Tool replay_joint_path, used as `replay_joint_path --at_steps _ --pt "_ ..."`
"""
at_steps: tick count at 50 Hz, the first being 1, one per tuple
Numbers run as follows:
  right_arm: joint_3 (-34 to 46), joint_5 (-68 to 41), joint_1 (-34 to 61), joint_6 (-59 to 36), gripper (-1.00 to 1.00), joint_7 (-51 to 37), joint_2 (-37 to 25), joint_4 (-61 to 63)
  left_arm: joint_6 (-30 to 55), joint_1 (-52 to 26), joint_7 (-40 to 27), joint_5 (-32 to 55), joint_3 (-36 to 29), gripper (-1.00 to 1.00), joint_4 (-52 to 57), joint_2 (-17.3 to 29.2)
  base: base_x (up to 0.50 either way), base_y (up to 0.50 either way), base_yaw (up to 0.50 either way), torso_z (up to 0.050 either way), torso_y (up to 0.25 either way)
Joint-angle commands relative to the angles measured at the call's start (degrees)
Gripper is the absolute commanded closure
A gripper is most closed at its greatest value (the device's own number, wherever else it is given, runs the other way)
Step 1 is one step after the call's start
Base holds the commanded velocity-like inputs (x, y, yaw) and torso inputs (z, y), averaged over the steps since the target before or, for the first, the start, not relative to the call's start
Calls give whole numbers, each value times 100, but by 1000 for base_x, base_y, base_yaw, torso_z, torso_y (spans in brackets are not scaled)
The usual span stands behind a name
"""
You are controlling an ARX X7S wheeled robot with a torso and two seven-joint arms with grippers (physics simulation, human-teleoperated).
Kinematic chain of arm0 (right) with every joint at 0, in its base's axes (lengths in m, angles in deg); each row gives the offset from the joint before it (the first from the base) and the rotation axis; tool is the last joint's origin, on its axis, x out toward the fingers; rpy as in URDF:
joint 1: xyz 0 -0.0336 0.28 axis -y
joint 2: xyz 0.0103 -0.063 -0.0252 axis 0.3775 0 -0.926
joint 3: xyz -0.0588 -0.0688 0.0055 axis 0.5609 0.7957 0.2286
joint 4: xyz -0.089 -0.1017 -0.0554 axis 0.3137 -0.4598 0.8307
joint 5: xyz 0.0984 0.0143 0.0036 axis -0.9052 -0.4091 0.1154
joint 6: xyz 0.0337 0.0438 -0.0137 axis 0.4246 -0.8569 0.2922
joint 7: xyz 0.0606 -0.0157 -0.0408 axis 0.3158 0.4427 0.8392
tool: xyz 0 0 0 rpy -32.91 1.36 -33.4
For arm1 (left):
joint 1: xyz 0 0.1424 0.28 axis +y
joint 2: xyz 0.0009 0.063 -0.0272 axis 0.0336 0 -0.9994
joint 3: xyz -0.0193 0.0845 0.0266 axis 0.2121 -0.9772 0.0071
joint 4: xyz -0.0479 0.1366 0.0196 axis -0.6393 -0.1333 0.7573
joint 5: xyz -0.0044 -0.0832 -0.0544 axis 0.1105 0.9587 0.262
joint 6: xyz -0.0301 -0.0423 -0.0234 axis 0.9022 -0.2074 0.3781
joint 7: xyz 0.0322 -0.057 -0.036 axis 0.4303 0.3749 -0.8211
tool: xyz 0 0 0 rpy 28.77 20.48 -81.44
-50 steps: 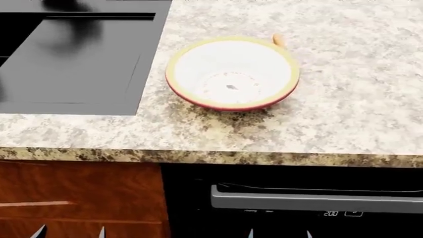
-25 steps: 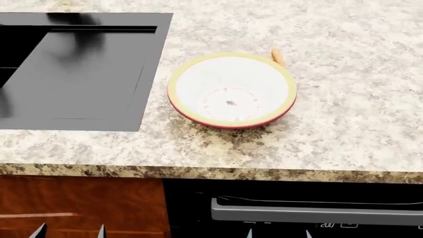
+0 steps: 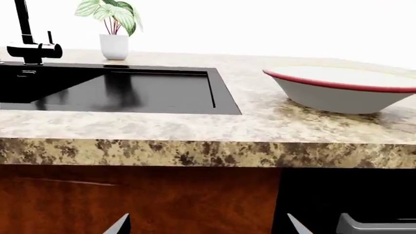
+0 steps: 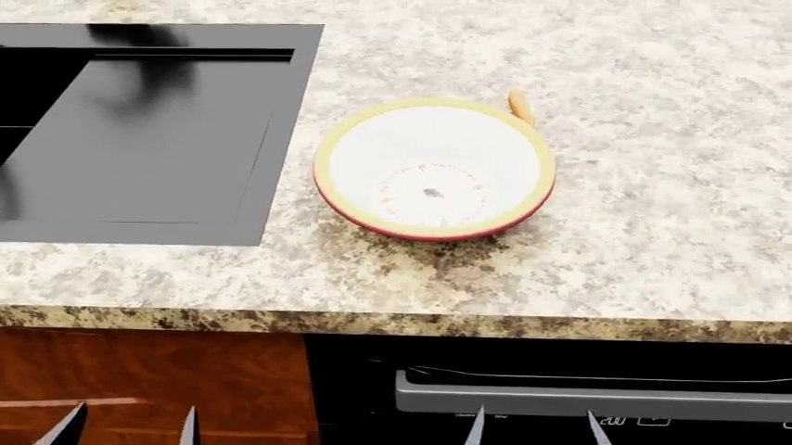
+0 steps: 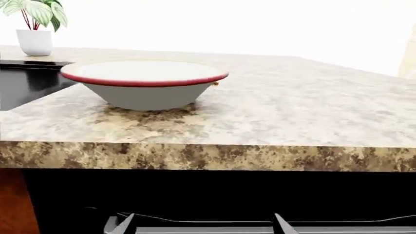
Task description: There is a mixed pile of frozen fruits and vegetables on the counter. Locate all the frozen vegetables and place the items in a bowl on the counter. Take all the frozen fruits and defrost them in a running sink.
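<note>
1. since a second ago the head view has tipped so the bowl (image 4: 433,171) sits lower in the picture; over the last half second the scene held fixed, while the fingertips at the lower edge crept slightly up into view.

2. left wrist view: the left hand (image 3: 204,225) hangs below the bench (image 3: 162,129) edge, in front of the reddish cabinet. only two pale fingertips show, set well apart with nothing between them, so the hand is spread and empty. the black sink (image 3: 110,90) lies ahead, with the faucet (image 3: 29,34) and a plant pot (image 3: 114,46) behind it. no water can be seen running.

3. head view: the bowl stands empty on the bench just beside the sink's (image 4: 136,130) flat drainboard. a small orange-tan thing (image 4: 521,105) pokes out behind its far rim; i cannot tell what it is. no fruit or vegetable pile shows here.

4. right wrist view: the right hand (image 5: 202,224) also hangs low, in front of the dark appliance below the bench (image 5: 260,117), fingertips well apart and empty.

5. judgement: the step in hand is locating the pile. to do it well, lift both hands clear above the bench edge before moving sideways, and turn the head or base until the produce is in view before committing to any reach.
</note>
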Motion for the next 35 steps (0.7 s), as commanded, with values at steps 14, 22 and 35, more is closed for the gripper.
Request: replay_joint_path --at_steps 14,22,35 --pt "-878 -1117 1254 -4347 -100 -161 -969 3597 3783 -1008 -504 1287 421 -100 3133 646 0 0 0 0 0" --pt "-1471 -1780 1422 -5577 -100 -198 -1086 4446 4632 -1174 -690 1789 738 -100 3615 784 0 0 0 0 0" --pt "-1500 -1766 1500 -5920 -100 -356 -1374 4773 5174 -1418 -799 2349 1311 -100 3780 875 0 0 0 0 0"
